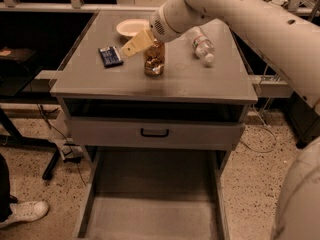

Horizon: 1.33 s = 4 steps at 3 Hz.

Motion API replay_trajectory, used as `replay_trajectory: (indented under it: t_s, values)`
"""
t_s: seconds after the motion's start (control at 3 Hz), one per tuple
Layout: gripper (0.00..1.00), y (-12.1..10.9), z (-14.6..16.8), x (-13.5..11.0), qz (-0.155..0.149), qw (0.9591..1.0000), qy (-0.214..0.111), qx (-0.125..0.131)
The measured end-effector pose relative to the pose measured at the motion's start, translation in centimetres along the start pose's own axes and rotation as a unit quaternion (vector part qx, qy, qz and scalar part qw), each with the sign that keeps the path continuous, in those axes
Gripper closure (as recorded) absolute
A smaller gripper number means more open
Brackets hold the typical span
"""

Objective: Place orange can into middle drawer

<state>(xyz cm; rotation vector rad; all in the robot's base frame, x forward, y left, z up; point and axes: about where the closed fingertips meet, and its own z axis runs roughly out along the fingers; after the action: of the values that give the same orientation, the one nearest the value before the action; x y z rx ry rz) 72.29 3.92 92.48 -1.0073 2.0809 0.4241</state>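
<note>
The orange can [154,61] stands upright on the grey cabinet top [200,81], near its middle. My gripper [141,44] is at the can's top left, right against it, and it hides the can's upper part. The white arm reaches in from the upper right. The middle drawer [150,214] is pulled out low at the front of the cabinet, and its flat grey floor shows nothing in it.
A white bowl [132,27] sits at the back of the top. A blue packet [110,56] lies left of the can. A clear water bottle [202,45] lies to the right. A shut drawer front with a black handle [154,132] is under the top. A shoe [22,211] is at lower left.
</note>
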Motion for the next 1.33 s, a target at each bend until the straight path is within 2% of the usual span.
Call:
replay_trajectory:
  t_s: [0.33,1.33]
  values:
    - [0.19,0.01,0.02,0.0,-0.001,1.0,0.0,0.0]
    - [0.89,0.0,0.02,-0.02,-0.001,1.0,0.0,0.0]
